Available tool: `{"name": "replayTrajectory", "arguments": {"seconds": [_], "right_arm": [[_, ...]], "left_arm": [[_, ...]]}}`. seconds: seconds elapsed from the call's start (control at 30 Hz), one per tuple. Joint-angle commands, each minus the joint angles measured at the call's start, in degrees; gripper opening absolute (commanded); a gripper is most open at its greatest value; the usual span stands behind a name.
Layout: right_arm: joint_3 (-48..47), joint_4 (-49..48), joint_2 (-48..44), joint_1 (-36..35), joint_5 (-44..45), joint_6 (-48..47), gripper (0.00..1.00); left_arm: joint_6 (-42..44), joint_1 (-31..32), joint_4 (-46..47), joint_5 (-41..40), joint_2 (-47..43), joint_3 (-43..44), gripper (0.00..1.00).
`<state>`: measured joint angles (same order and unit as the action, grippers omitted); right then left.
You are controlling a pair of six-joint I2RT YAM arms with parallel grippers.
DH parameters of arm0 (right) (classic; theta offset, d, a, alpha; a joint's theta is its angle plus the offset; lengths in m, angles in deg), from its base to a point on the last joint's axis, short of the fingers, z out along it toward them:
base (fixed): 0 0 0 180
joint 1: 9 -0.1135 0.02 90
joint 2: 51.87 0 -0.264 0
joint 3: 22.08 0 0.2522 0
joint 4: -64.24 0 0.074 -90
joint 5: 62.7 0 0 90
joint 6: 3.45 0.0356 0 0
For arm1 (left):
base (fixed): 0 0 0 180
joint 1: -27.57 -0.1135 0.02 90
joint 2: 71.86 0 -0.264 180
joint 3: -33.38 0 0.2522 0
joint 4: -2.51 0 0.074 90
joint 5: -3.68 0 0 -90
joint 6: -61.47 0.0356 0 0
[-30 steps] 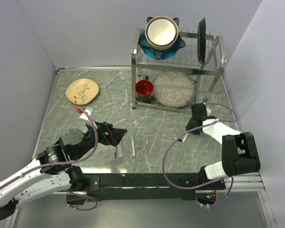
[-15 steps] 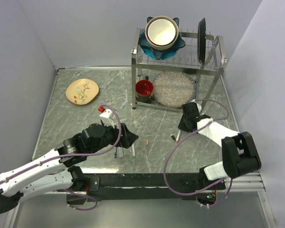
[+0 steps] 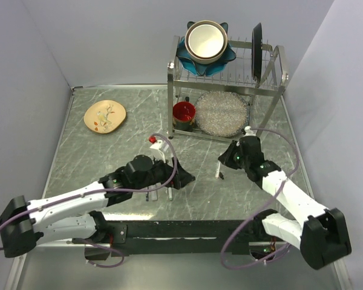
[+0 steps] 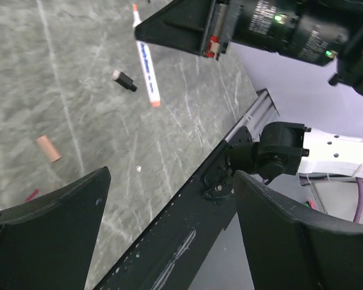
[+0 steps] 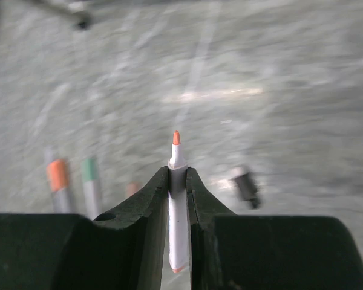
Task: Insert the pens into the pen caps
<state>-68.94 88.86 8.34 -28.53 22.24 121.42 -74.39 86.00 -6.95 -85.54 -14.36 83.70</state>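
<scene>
My right gripper [image 5: 177, 171] is shut on a white pen [image 5: 176, 211] with an orange tip pointing forward; in the top view the gripper [image 3: 224, 159] holds the pen [image 3: 218, 171] right of centre, low over the table. A black cap [image 5: 246, 185] lies just ahead of it to the right, and a salmon cap [image 5: 132, 188] to the left. Two more pens, one orange-banded [image 5: 58, 180] and one green-banded [image 5: 91, 179], lie further left. My left gripper [image 4: 172, 176] is open and empty at table centre [image 3: 184, 179]. Its view shows the held pen [image 4: 146, 60], the black cap [image 4: 124, 80] and the salmon cap [image 4: 48, 148].
A metal dish rack [image 3: 273, 84] stands at the back right with a bowl, a dark plate, a red cup [image 3: 184, 112] and a glass plate [image 3: 220, 113]. A yellow plate [image 3: 105, 115] lies at the back left. The black front rail [image 3: 187, 228] runs along the near edge.
My left arm has swung right, from the left side to table centre, over the lying pens. My right gripper has moved left with the white pen in it.
</scene>
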Motion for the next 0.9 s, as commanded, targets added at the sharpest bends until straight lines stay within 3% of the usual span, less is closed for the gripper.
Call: {"name": "replayTrajectory", "arguments": {"seconds": [0.0,0.3,0.6,0.8,0.87], "right_arm": [[2.5,-8.7,-6.6,-2.6,-7.9,4.8,0.00],[4.0,-12.4,-14.1,-5.4,-11.8,11.6,0.00],[4.3,-12.5,-18.6,-7.3,-12.3,13.6,0.00],[4.8,-12.4,-20.2,-8.2,-11.9,14.0,0.00],[5.1,-12.4,-20.5,-8.3,-11.6,13.9,0.00]], "left_arm": [[-3.2,-1.0,13.0,7.9,5.8,0.2,0.86],[-2.3,-1.4,16.7,13.3,19.2,6.9,0.82],[-1.7,-1.8,18.9,15.2,24.1,10.8,0.75],[-2.8,-2.5,21.2,16.7,24.3,9.9,0.53],[-3.0,-2.6,21.0,16.3,23.6,9.5,0.39]]}}
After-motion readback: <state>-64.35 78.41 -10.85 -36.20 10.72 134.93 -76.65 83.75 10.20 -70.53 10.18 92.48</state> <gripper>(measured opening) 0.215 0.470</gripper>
